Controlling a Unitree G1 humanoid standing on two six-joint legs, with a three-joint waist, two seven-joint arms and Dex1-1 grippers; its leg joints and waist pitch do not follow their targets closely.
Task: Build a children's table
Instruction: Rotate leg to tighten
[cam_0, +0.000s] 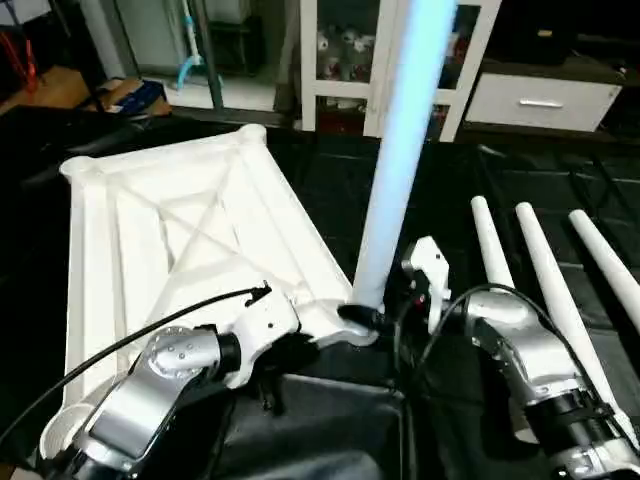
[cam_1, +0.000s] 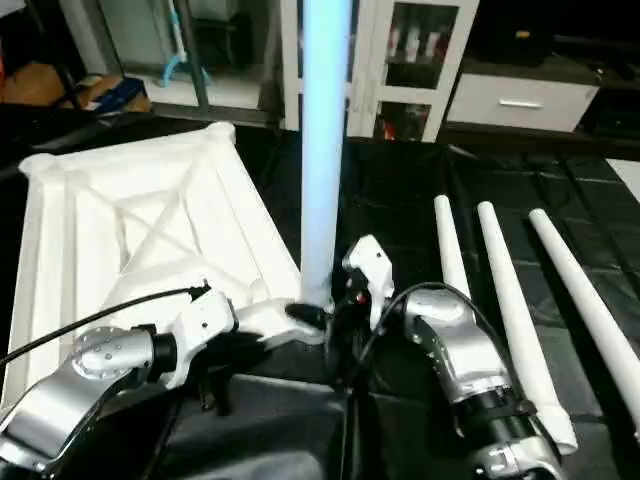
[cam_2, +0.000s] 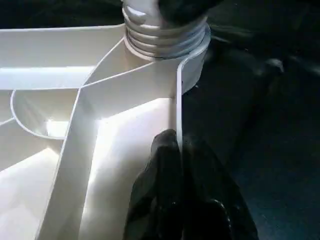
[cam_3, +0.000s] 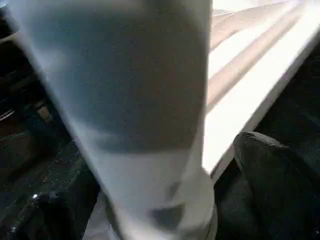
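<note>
The children's table top (cam_0: 180, 220) lies upside down on a black surface, its X ribs facing up. One white leg (cam_0: 400, 150) stands upright in the near right corner socket (cam_2: 165, 40), where its thread shows. My left gripper (cam_2: 177, 142) is shut on the top's thin rim wall just short of that socket. My right gripper (cam_0: 378, 305) sits around the base of the upright leg. Its fingers (cam_3: 270, 185) stand apart from the leg, open. Three more legs (cam_0: 555, 290) lie side by side to the right.
A white glass-door cabinet (cam_0: 350, 60) and a white drawer unit (cam_0: 540, 100) stand at the back. Dark fabric (cam_0: 320, 420) bunches at the near edge between my forearms. A black cable (cam_0: 120, 345) arcs over my left arm.
</note>
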